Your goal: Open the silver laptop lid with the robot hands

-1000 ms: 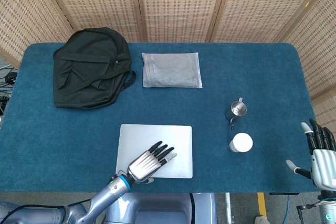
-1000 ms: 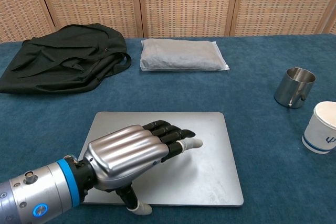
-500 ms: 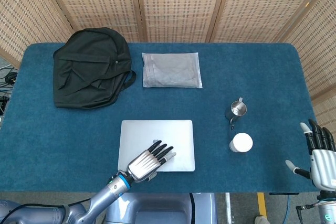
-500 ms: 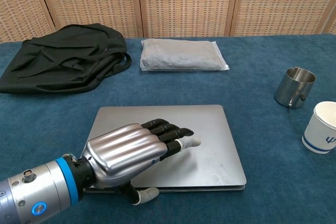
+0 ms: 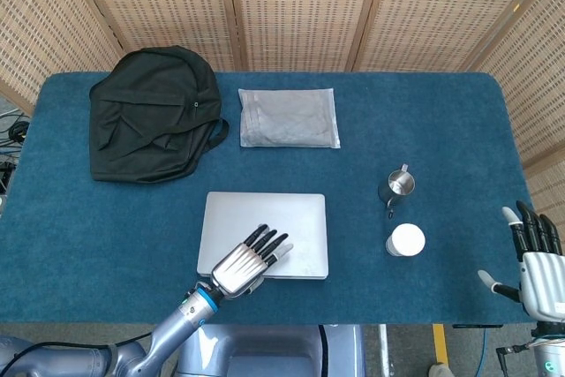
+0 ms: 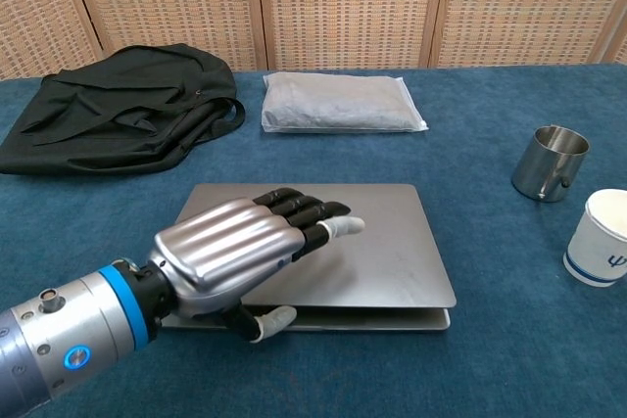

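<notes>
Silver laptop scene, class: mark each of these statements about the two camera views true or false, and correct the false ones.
1. The silver laptop lid is lifted slightly at its front edge. True.
2. The left hand lies on the lid with its thumb below the front edge. True.
3. The right hand holds the paper cup. False: it is open near the table's right edge, apart from the cup.
4. The steel cup stands on the laptop. False: it stands on the blue table, right of the laptop.
5. The black backpack lies left of the grey pouch. True.
</notes>
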